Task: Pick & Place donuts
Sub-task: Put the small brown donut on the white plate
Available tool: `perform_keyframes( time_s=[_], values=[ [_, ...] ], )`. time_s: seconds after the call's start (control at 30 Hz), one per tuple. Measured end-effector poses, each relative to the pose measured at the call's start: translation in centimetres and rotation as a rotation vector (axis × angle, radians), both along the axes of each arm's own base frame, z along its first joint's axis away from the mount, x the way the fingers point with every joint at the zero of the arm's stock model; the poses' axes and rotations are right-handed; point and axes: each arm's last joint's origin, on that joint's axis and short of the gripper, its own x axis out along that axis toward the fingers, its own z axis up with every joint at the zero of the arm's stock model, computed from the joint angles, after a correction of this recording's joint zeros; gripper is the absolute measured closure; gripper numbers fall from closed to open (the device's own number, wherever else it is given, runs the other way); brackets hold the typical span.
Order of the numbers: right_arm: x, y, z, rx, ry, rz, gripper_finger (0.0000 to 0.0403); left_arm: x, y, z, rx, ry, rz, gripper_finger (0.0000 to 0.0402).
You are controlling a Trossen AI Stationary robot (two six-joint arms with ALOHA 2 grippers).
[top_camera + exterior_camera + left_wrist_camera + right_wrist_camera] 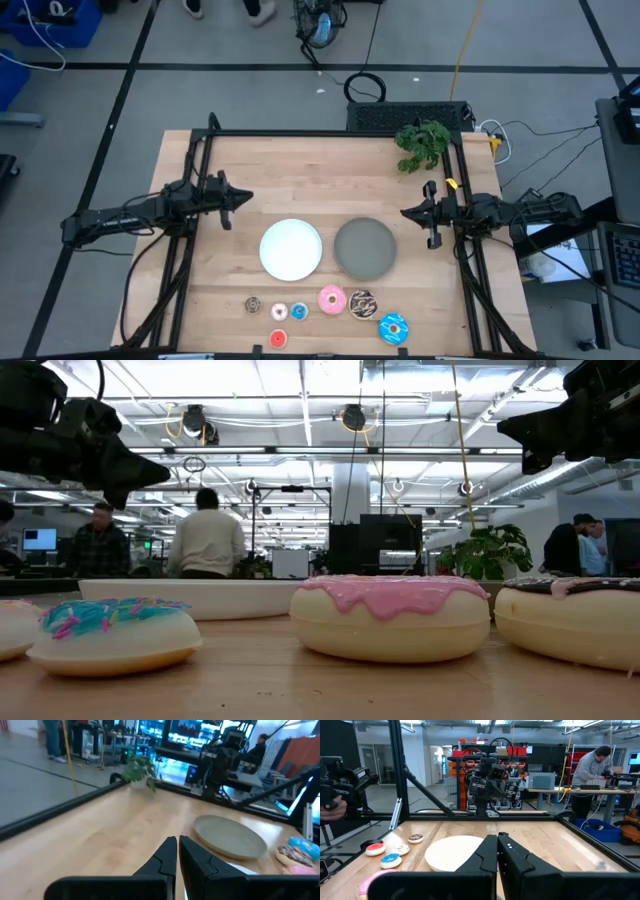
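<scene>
7 toy donuts lie in a loose cluster near the tabletop's front edge, all bare on the wood and none on a plate. The 4 tiny ones sit toward the left: the brown donut, the white donut, the small blue donut and, closest to the front edge, the red donut. To their right come the 3 larger ones: the pink donut, the chocolate-sprinkled donut touching or just beside it, and the blue-iced donut nearer the front right corner. No writing or label can be read on any of them.

Behind the cluster, mid-table, the white plate and the grey plate sit side by side. The left gripper hangs above the left edge, clenched on nothing. The right gripper hangs above the right edge, likewise closed and empty. A green plant stands at the back right corner.
</scene>
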Motion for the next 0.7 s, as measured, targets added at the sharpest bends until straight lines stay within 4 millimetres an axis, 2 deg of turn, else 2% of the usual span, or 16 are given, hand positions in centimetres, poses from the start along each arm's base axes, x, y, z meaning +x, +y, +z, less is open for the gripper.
perform_keyframes(
  time_s=[0.1, 0.27, 0.37, 0.5, 0.6, 0.7],
  values=[
    [0.0, 0.0, 0.0, 0.0, -0.003, 0.0, 0.0403, 0.0, 0.0, 0.3, -0.007, -0.038, -0.001, 0.0378],
    [0.0, 0.0, 0.2, 0.01, -0.022, 0.001, 0.0403, 0.0, -0.6, 2.6, 0.053, -0.217, -0.055, 0.0378],
    [0.0, 0.0, 0.4, 0.012, -0.039, 0.001, 0.0403, -0.2, -1.1, 5.2, 0.06, -0.228, -0.059, 0.0379],
    [-0.1, 0.0, 0.5, 0.003, -0.053, -0.004, 0.0403, -0.4, -2.0, 8.3, 0.055, -0.112, -0.079, 0.0396],
    [-0.1, -0.1, 0.5, 0.025, -0.053, -0.024, 0.0403, -0.2, -2.7, 11.4, 0.05, -0.103, -0.097, 0.0396],
    [-0.1, -0.1, 0.5, 0.043, -0.053, -0.025, 0.0403, 0.4, -3.6, 13.8, 0.056, -0.033, -0.117, 0.0396]
  ],
)
